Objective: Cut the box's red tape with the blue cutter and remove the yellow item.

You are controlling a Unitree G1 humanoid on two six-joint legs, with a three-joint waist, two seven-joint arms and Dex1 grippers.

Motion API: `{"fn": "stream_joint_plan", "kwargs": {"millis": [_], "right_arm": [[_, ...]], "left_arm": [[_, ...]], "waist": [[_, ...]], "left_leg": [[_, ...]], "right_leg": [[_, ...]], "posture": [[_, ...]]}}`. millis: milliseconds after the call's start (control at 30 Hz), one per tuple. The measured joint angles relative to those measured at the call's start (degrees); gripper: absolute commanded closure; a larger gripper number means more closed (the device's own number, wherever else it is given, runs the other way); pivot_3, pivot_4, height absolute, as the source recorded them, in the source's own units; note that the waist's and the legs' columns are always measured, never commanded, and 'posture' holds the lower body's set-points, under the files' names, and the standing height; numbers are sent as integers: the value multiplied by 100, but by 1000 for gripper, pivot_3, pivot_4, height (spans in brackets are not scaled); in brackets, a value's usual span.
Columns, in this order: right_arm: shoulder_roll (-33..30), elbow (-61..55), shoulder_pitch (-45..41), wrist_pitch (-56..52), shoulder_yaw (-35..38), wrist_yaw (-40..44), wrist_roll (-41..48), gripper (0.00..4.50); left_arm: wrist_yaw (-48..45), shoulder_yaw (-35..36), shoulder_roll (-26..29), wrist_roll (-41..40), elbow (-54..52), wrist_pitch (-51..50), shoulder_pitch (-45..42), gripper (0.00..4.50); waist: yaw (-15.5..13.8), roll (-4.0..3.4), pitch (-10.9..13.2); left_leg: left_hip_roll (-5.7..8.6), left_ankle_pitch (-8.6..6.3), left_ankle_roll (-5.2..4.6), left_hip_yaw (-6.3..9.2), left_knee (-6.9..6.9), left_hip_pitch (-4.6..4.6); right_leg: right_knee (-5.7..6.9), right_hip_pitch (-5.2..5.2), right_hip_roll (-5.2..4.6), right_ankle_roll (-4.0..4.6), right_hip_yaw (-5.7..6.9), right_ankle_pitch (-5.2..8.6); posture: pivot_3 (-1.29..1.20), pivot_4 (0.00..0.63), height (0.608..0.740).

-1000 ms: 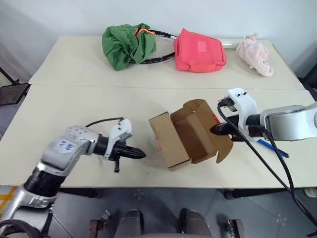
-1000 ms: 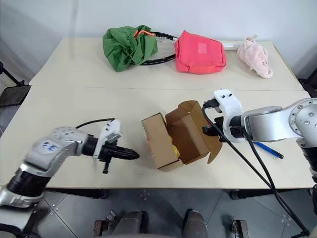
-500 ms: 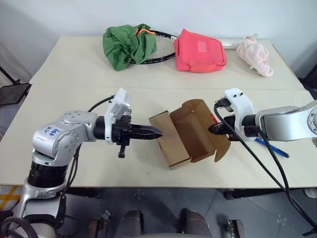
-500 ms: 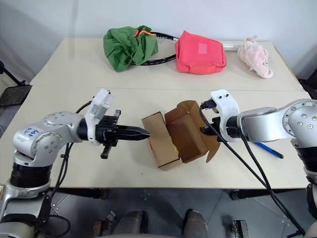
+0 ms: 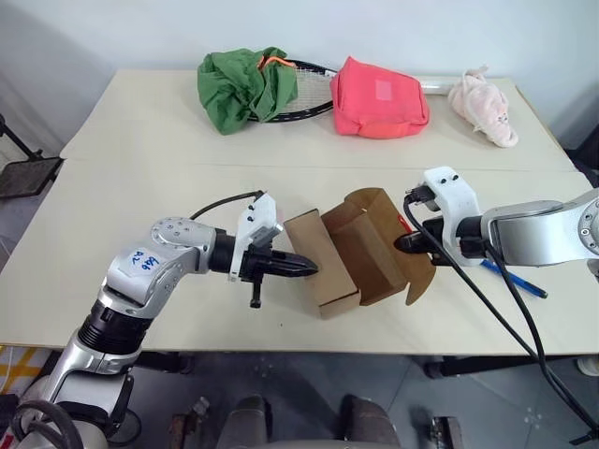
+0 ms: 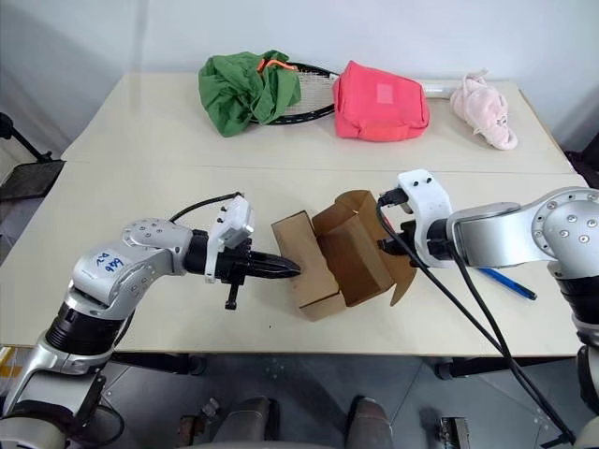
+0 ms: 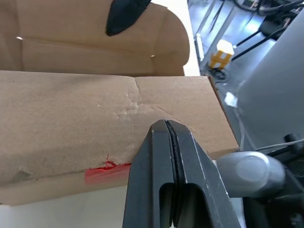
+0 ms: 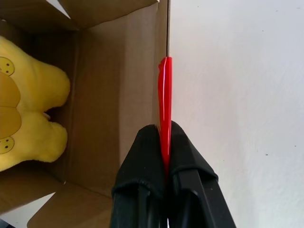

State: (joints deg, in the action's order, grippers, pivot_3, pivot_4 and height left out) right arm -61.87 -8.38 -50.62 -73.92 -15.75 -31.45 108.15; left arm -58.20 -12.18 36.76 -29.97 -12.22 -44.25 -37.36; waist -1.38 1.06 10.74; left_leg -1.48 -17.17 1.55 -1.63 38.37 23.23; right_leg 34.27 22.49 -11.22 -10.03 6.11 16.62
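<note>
We've got the brown corrugated cardboard box [image 5: 346,253] lying open on the matte beige tabletop [image 5: 140,196]. Our right tool [image 8: 165,142] is clamped on a flap edge carrying glossy red tape [image 8: 165,95]. The left tool [image 7: 172,137], fingers pressed together, points at the box's left outer wall. The fuzzy yellow plush [image 8: 23,118] sits inside, beside the right tool. The slim blue cutter [image 5: 518,279] lies on the near side of that arm.

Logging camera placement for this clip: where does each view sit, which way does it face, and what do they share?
Head views: two eyes of one head camera, looking down over the table; both arms, left gripper beside the box, right gripper at its flap.
Left wrist view: along shut fingers to the box's outer wall.
Right wrist view: along fingers pinching the red tape; the yellow item lies inside.
Shared: the box.
</note>
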Motion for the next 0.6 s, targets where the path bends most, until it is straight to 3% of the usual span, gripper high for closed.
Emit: {"fn": "stream_joint_plan", "kwargs": {"millis": [333,600], "right_arm": [[-35,-285,-138,119,-43,-56,333,4480],[36,-351,-419,133,-278,-108,366,4480]], "left_arm": [[-117,201,1200,123,-156,-589,826,4500],[238,50,791,342,152,-693,884,4500]], "waist": [[-18,-25,-15],[-19,4,2]], "left_leg": [[-9,0,-1,-16,-4,-12],[-11,-3,-3,-25,-16,11]], "right_leg": [[1,3,4,8,-4,-5],[-9,28,4,6,0,-6]], "posture": [[0,150,740],[0,150,740]]}}
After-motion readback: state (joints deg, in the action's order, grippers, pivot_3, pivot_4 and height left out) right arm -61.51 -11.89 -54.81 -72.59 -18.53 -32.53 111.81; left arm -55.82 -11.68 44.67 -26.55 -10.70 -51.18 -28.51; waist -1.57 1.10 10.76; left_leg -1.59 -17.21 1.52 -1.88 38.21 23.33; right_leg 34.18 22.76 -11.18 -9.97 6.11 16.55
